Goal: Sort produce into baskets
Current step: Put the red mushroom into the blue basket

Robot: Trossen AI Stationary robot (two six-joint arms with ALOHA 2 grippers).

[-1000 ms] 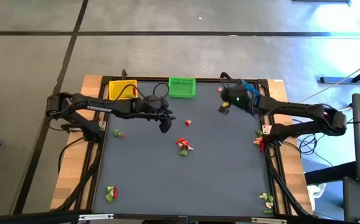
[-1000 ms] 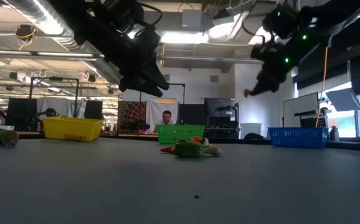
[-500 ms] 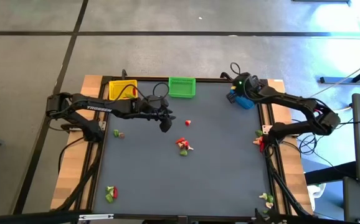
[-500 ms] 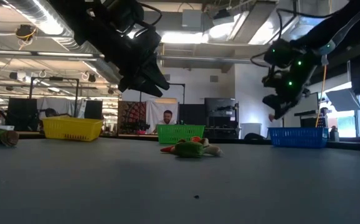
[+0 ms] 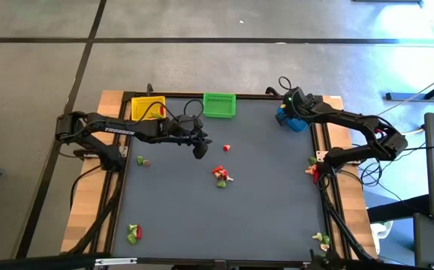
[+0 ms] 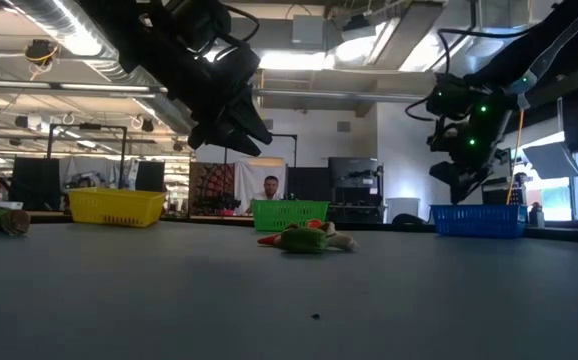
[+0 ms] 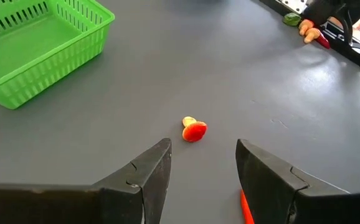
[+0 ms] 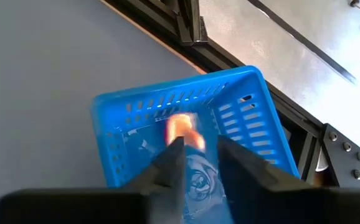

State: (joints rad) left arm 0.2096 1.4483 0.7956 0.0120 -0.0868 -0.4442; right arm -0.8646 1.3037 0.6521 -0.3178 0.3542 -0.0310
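Observation:
Three baskets stand along the table's far edge: yellow [image 5: 148,107], green [image 5: 219,105] and blue [image 5: 294,123]. My right gripper [image 8: 198,146] hangs open above the blue basket [image 8: 167,93]. A blurred orange-red piece of produce [image 8: 181,127] shows just past its fingertips, inside the basket's walls. My left gripper [image 7: 202,149] is open above the table's middle. A small red and cream piece [image 7: 194,130] lies on the table just ahead of its fingers. Beyond it stands the green basket [image 7: 37,50].
A cluster of red, green and cream pieces [image 5: 220,175] lies mid-table. More pieces lie at the left [image 5: 142,160], near left [image 5: 134,233], right edge [image 5: 311,169] and near right [image 5: 322,240]. A person [image 6: 269,190] sits in the room behind.
My right gripper has swung from over the table toward the far right corner and sunk above the blue basket, turning as it went. The red piece that showed at its fingertips is gone from them.

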